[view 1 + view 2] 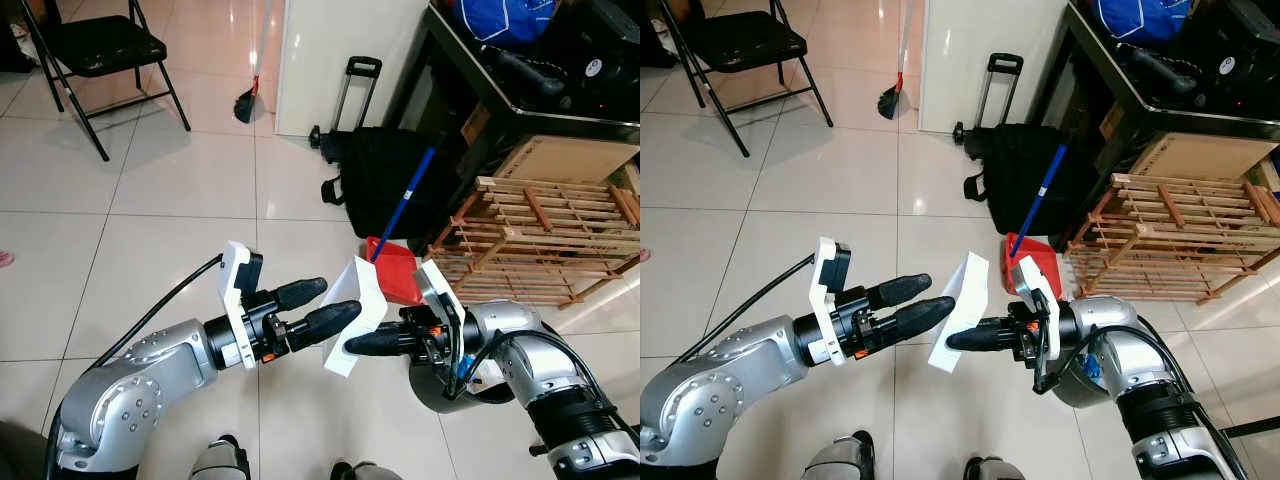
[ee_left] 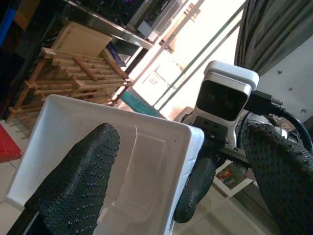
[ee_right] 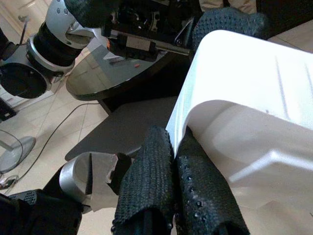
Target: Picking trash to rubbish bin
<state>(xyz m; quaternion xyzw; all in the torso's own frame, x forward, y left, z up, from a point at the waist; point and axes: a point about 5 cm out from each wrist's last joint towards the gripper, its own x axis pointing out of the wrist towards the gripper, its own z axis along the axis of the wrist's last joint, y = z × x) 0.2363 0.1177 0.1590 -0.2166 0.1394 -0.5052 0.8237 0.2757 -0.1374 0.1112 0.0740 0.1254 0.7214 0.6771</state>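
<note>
Above the floor [image 1: 150,200], between my arms, the white tray [image 1: 357,312] hangs by one rim, pinched in my right end effector [image 1: 362,345]. My left end effector [image 1: 327,303] stands open, fingers just beside its far side. I judge that thin pinch could slip and drop it if the left nudges it.

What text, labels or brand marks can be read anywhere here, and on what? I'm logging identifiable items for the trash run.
None can be read.
White moulded plastic tray, held between the left hand and the right hand: blank.
Black wheeled luggage bag: no legible label.
Round white sticker on the black item on the dark table: too small and blurred to read.
Blue cloth with white marks on that table: marks illegible.
</note>
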